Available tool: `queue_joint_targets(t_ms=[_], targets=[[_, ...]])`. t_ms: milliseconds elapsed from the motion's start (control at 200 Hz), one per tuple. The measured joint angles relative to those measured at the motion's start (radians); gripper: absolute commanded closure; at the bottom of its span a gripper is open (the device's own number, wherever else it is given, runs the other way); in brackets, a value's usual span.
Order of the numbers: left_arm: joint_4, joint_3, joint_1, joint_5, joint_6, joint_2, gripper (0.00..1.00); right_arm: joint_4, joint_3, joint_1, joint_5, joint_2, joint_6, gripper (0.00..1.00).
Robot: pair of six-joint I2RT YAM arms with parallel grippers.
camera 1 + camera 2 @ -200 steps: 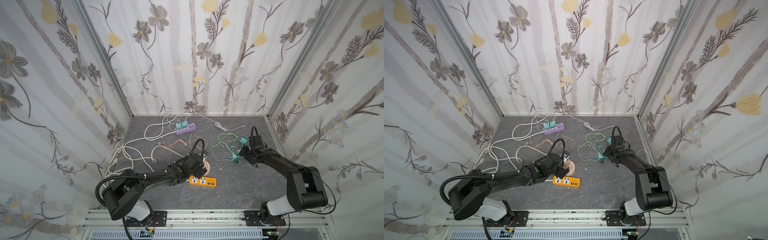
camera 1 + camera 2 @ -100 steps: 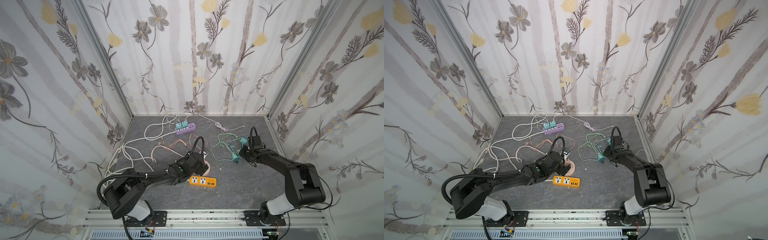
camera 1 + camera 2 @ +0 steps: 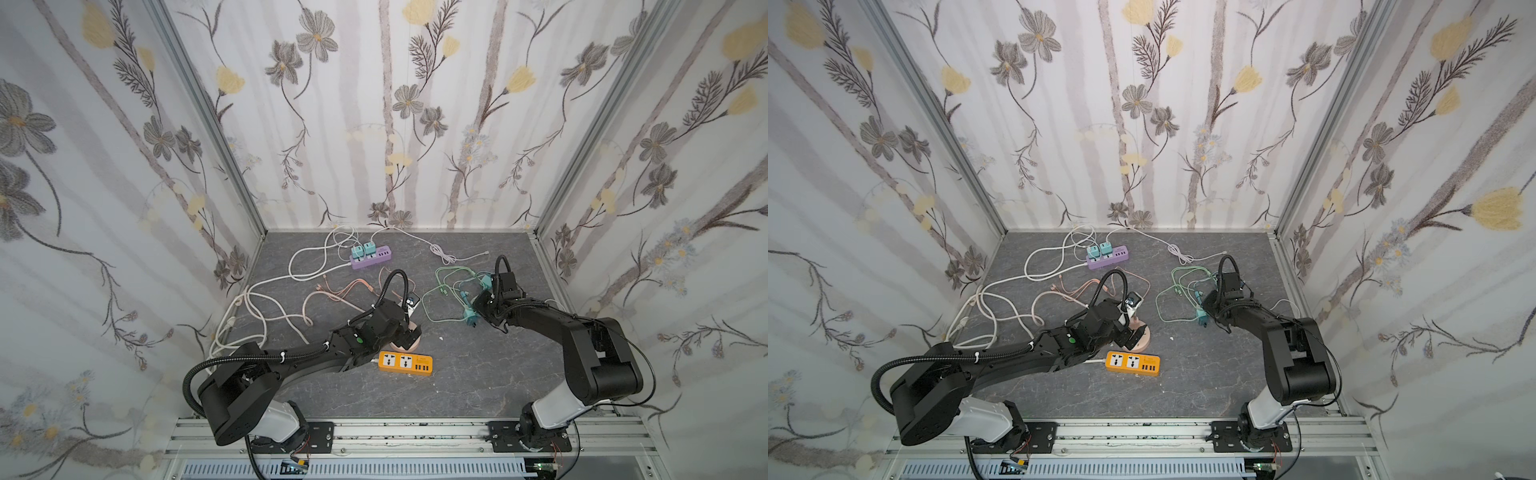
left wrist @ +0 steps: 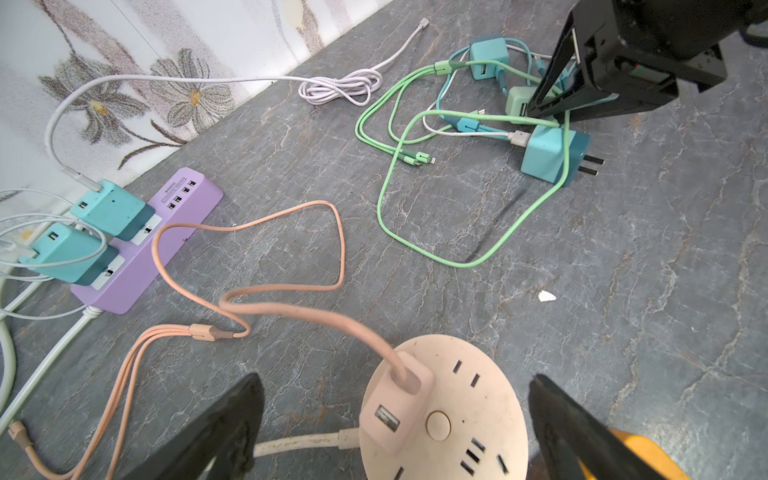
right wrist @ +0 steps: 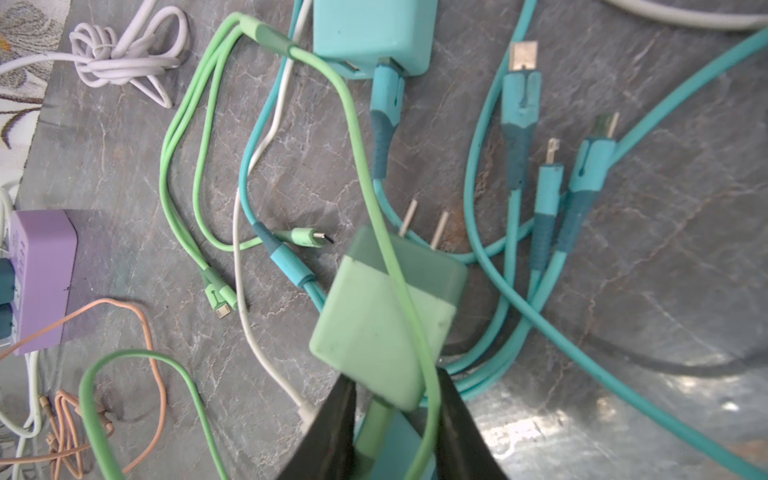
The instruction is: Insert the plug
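**Asker:** Which step are you on?

**Me:** The pickup, I'd say. My left hand (image 4: pixel 395 376) hangs over the round socket (image 4: pixel 478 374) with its fingers wide apart, holding nothing. A pink adapter (image 4: pixel 395 409) already sits in that socket. Just beside it lies the orange strip (image 3: pixel 405 362), its outlets free. Over on the right, my right hand (image 5: pixel 395 382) has its fingers drawn in against both sides of the green plug (image 5: pixel 386 316), at the end away from the prongs. The plug lies in the tangle of cords, not in any socket.

**Asker:** And next?

**Me:** Lift it clear. A green cable (image 5: pixel 359 137) runs over the plug's body and down between my fingers, so it may drag. A teal plug (image 4: pixel 544 158) lies close too. Then the prongs must be turned to face a free outlet, probably with the left hand steadying the socket.

**Asker:** The bench?

**Me:** A dark grey, stone-veined bench (image 3: pixel 478 374), flat and strewn with cords, with a purple strip (image 3: pixel 371 261) at the back. Flowered wallpaper (image 3: pixel 386 104) closes it in on three sides.
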Motion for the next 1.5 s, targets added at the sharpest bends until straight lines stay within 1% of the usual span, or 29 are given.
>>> queue_joint_targets(t_ms=[55, 235, 330, 445, 580, 715, 859, 929, 1044, 1089, 1134, 1269, 1409, 1449, 1479, 1499], targets=[[0.0, 0.0, 0.0, 0.0, 0.0, 0.0, 0.0, 0.006, -0.006, 0.004, 0.0, -0.009, 0.008, 0.81], [0.0, 0.0, 0.0, 0.0, 0.0, -0.001, 0.0, 0.005, -0.026, 0.018, 0.001, -0.093, 0.008, 0.83], [0.0, 0.0, -0.001, 0.001, 0.0, -0.003, 0.0, 0.004, -0.029, 0.034, 0.004, -0.147, -0.027, 0.91], [0.0, 0.008, 0.0, 0.003, 0.0, -0.011, 0.0, -0.002, -0.029, 0.056, 0.008, -0.207, -0.1, 1.0], [0.002, 0.019, 0.0, 0.011, 0.002, -0.013, 0.0, -0.012, -0.038, 0.062, 0.008, -0.248, -0.155, 1.0], [0.002, 0.039, 0.0, 0.041, 0.013, -0.013, 0.0, -0.02, -0.036, 0.075, 0.002, -0.34, -0.237, 1.0], [0.001, 0.075, -0.001, 0.119, 0.063, -0.023, 0.0, -0.029, 0.053, 0.086, -0.046, -0.475, -0.373, 1.0], [-0.006, 0.118, 0.0, 0.187, 0.091, -0.022, 0.0, -0.031, 0.111, 0.087, -0.084, -0.52, -0.432, 1.0], [0.006, 0.167, -0.001, 0.263, 0.12, -0.016, 0.07, -0.02, 0.169, 0.094, -0.14, -0.554, -0.496, 1.0], [-0.034, 0.226, 0.0, 0.291, 0.129, 0.026, 0.08, -0.061, 0.201, 0.106, -0.171, -0.56, -0.518, 1.0], [-0.034, 0.293, 0.0, 0.318, 0.135, 0.076, 0.1, -0.067, 0.235, 0.117, -0.201, -0.574, -0.537, 1.0], [-0.013, 0.429, 0.0, 0.394, 0.134, 0.175, 0.13, -0.008, 0.298, 0.15, -0.285, -0.599, -0.558, 1.0], [0.003, 0.472, 0.0, 0.475, 0.104, 0.245, 0.18, 0.004, 0.333, 0.163, -0.311, -0.586, -0.557, 1.0], [0.006, 0.476, 0.0, 0.493, 0.091, 0.256, 0.23, 0.012, 0.342, 0.164, -0.312, -0.583, -0.557, 1.0], [0.01, 0.478, 0.0, 0.503, 0.081, 0.262, 0.35, 0.022, 0.346, 0.165, -0.316, -0.581, -0.557, 1.0], [0.011, 0.478, 0.0, 0.506, 0.079, 0.266, 0.46, 0.031, 0.349, 0.165, -0.319, -0.579, -0.555, 1.0]])
